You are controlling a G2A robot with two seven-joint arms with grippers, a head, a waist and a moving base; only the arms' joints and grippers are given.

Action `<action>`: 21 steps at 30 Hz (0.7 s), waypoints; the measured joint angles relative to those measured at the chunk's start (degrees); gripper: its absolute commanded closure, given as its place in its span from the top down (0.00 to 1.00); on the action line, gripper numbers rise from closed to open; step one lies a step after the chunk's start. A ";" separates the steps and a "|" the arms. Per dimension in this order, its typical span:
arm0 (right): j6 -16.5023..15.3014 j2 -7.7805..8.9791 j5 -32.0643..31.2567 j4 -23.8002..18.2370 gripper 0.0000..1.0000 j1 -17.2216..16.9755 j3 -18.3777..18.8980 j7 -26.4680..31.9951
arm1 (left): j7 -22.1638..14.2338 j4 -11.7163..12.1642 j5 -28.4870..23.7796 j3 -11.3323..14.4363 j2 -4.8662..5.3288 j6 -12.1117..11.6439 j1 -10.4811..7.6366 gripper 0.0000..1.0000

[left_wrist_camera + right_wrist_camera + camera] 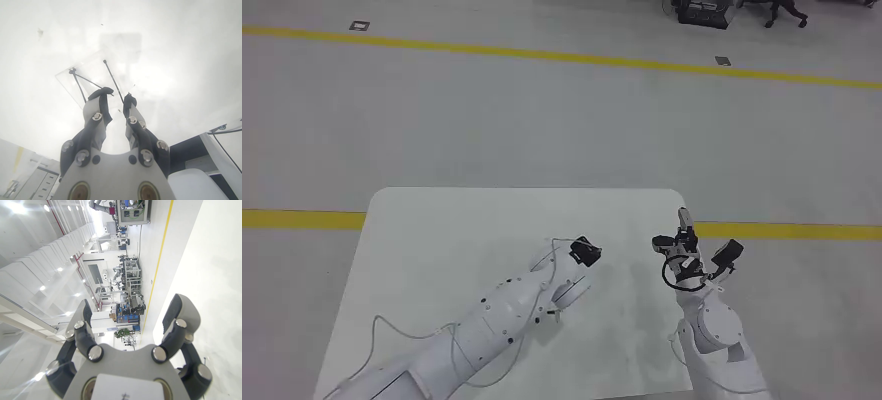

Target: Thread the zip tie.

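Two black zip ties lie on a clear plate [66,83] on the white table. A straight zip tie [111,75] has its head at the far end, and its tail runs in beside one fingertip [129,98] of my left gripper [116,95]. A bent zip tie [80,86] spreads in two strands from its head near the plate's corner, and one strand ends at the other fingertip [103,92]. The left gripper hovers just above the plate, open, with nothing pinched. My right gripper [130,309] is open and empty, held level above the table's right side [682,222].
The white table [452,250] is bare on its left and far parts. Its right edge [692,300] runs close by the right arm. Grey floor with yellow lines [542,55] surrounds it, and workshop racks [130,291] stand far off.
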 measured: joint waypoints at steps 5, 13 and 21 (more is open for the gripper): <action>0.00 0.00 0.00 0.00 1.00 0.00 0.00 0.00 | 0.00 -0.90 -1.33 1.34 1.03 -0.07 -0.65 0.19; 0.00 0.00 0.00 0.00 1.00 0.00 0.00 0.00 | 0.00 -0.23 -4.08 4.92 2.43 1.13 -2.42 0.18; 0.00 0.00 0.00 0.00 1.00 0.00 0.00 0.00 | 0.00 0.74 -7.96 9.01 3.43 2.86 -5.08 0.16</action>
